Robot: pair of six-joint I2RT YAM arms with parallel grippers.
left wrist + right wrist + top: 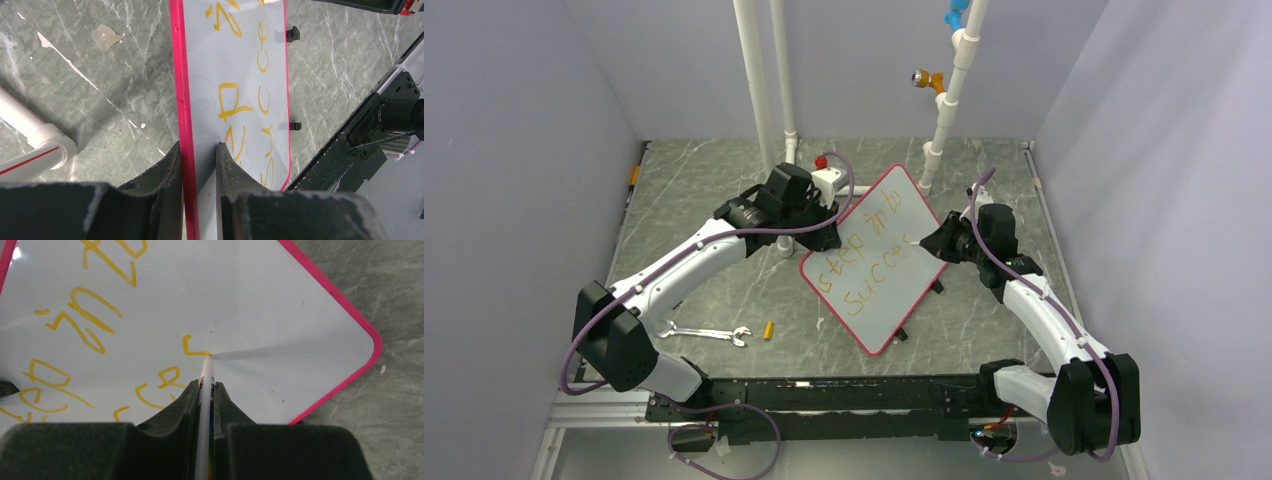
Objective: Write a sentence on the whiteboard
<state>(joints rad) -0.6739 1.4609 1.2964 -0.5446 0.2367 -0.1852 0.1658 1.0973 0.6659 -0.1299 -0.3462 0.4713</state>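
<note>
Orange-yellow on white, seen from above: the sentence (pixel 871 262), reading "step into" over "succe" plus a scrap more, on the whiteboard (pixel 902 205) set diamond-wise at mid-table between both arms, well apart from a wrench (pixel 706 333) and a small yellow cap (pixel 768 330) nearer the bases. Gripped at the upper-left edge by the left gripper (pixel 829 232); met from the other side by the right gripper (pixel 931 243). From the left wrist: narrow, clamped on the pink rim with one finger either side, the board apparently tipped up at that edge. From the right wrist: closed on a white marker (pixel 205 377), tip touching the board at the end of a short angular stroke just past "succe". Judged well along: both lines mostly down, one letter half formed, probably another "s" left, assuming "success" as the aim.
</note>
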